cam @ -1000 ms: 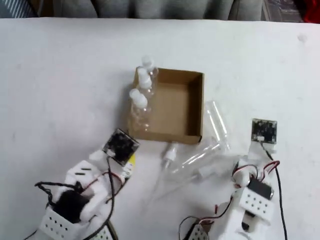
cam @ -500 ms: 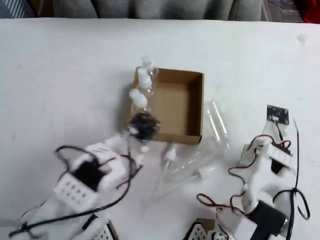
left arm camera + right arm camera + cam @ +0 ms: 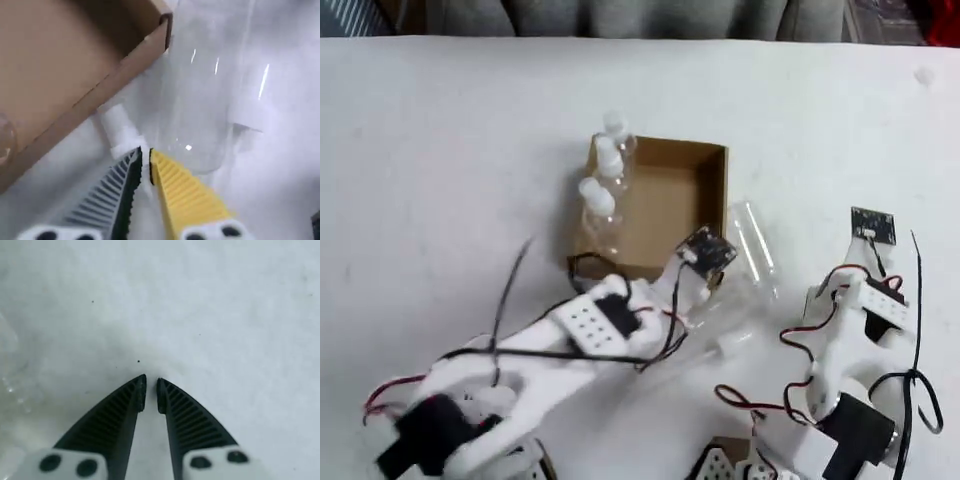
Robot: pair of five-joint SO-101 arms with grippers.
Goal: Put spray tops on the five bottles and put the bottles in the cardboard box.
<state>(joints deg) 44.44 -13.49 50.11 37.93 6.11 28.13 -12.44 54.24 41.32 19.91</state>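
Bottles (image 3: pixel 601 218): 3 capped in the cardboard box (image 3: pixel 670 205), 2 lying beside it; both jaws closed, empty.

**A makeshift robotics bench in a lived-in room**

We take this for a hobby or lab set-up rather than a factory floor. A plain white table (image 3: pixel 440 130) carries two small white plastic arms, the left arm (image 3: pixel 585 320) at 7 o'clock and the right arm (image 3: pixel 840 330) at 5 o'clock. Their wires (image 3: pixel 512 280) hang loose, and a bare circuit board (image 3: pixel 873 226) rides on the wrist. At the centre sit a box (image 3: pixel 665 205) and clear bottles (image 3: pixel 600 215). Beyond the far edge, grey padded seating (image 3: pixel 650 18) runs along 12 o'clock, with striped cloth (image 3: pixel 350 15) at 11. Home or office, we cannot tell.
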